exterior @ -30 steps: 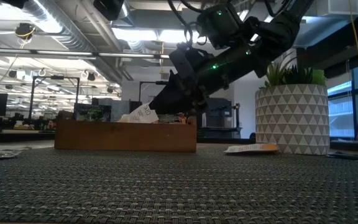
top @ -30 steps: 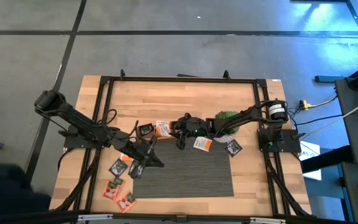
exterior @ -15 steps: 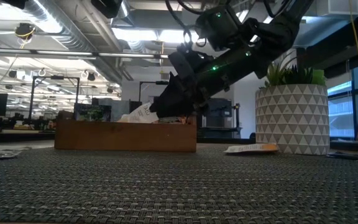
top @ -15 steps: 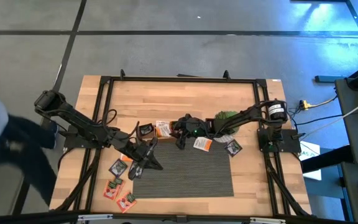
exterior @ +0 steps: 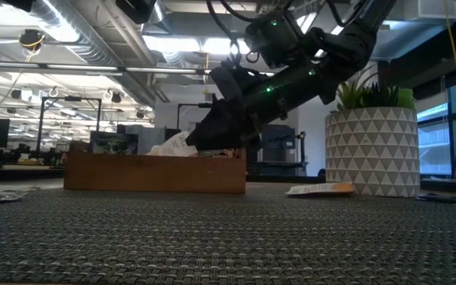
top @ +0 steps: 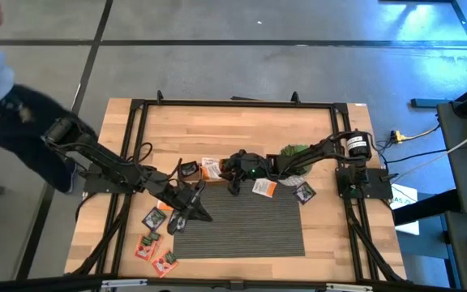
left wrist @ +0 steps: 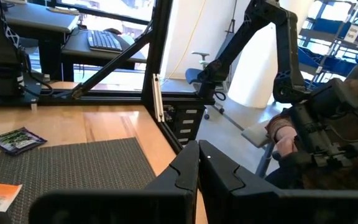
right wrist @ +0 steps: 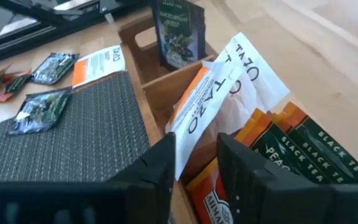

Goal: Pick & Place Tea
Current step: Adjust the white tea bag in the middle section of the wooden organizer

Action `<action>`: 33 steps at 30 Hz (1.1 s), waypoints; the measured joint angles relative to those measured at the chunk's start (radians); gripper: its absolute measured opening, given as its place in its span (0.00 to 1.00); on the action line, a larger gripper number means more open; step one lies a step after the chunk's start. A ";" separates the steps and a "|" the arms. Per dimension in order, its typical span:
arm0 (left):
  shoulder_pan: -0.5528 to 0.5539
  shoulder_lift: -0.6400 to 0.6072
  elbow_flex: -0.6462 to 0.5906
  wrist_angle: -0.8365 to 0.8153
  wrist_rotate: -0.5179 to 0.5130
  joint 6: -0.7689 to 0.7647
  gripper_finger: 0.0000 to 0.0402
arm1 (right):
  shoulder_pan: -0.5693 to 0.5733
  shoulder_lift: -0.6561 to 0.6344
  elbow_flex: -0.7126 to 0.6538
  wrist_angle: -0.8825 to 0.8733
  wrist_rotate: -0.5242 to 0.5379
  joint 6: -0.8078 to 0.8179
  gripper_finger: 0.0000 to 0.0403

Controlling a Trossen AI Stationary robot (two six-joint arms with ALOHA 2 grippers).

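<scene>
Wooden tray (exterior: 155, 172) sits on the tabletop (top: 242, 130) along the far edge of the dark woven mat (top: 242, 221), near the table's middle. Potted green plant (exterior: 370, 142) in a white triangle-patterned pot stands toward the right edge, beside the tray. A person (top: 6, 89) in dark clothing is off the table's left edge; black frame rails (top: 233, 104) run along the tabletop edges.
</scene>
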 joint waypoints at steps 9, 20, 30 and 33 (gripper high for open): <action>0.000 0.000 0.000 -0.007 0.000 -0.004 0.03 | 0.000 0.002 0.038 -0.053 -0.009 -0.026 0.02; 0.000 -0.017 0.000 -0.006 0.040 -0.079 0.03 | -0.009 -0.032 0.076 -0.119 -0.007 -0.087 0.01; 0.000 -0.045 0.000 -0.009 0.108 -0.136 0.02 | -0.017 -0.041 0.410 -0.663 -0.006 -0.389 0.00; 0.000 -0.046 0.000 -0.039 0.110 -0.185 0.02 | -0.018 -0.039 0.515 -0.833 -0.004 -0.458 0.00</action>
